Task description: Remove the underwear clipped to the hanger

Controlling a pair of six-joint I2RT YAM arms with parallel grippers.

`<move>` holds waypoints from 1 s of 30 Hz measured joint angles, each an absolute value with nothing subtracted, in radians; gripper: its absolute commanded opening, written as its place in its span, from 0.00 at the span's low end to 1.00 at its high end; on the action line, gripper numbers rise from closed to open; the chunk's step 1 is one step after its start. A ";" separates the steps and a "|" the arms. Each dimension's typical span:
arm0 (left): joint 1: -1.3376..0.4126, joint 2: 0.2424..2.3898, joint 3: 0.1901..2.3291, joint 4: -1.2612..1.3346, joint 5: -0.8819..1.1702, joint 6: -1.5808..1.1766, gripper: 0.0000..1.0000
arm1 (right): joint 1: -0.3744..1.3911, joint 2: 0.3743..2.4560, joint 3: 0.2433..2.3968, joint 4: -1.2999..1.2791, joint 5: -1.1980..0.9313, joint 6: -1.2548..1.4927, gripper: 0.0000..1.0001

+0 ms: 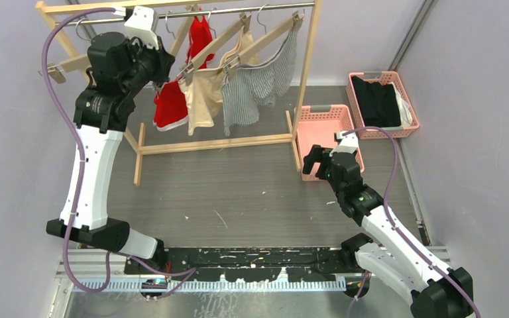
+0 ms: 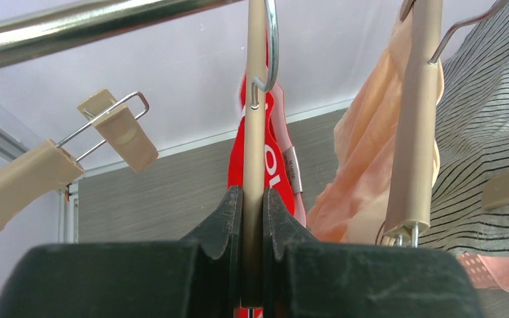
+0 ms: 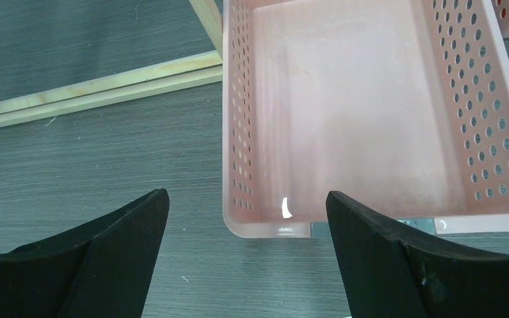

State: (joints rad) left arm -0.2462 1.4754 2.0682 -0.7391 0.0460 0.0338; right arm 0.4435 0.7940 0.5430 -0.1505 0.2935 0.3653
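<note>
Black fingers [image 2: 225, 225] of the left gripper [image 2: 255, 232] are pinched shut on a beige wooden hanger bar [image 2: 257, 132], probably to steady it for unclipping. The red white-banded shorts [image 2: 275, 179] hang just behind, with the plain beige shorts [image 2: 361, 179] and grey-striped shorts [image 2: 484, 126] alongside. The right gripper [image 3: 245, 194] hovers spread wide over an empty pink perforated basket [image 3: 235, 132]. A second pink basket [image 1: 354, 99] holds black clothes [image 1: 378, 99].

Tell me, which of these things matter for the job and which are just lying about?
Job: red underwear, beige underwear, striped underwear, hanger gripped by left end effector, empty pink basket.
Lying about: black clothes in far basket.
</note>
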 measured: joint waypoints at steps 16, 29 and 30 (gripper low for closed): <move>-0.246 1.337 1.876 -0.528 0.006 0.047 0.00 | 0.443 0.813 0.537 -0.127 0.285 0.366 0.94; -0.246 1.081 1.589 -0.511 -0.042 0.040 0.00 | 0.444 0.833 0.529 -0.107 0.281 0.367 0.94; -0.246 1.065 1.568 -0.511 -0.044 0.039 0.00 | 0.444 0.841 0.529 -0.104 0.278 0.368 0.94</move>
State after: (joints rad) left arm -0.2462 1.0653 1.5677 -0.5114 -0.0444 0.0395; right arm 0.4442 0.8410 0.5285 -0.1036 0.2783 0.3679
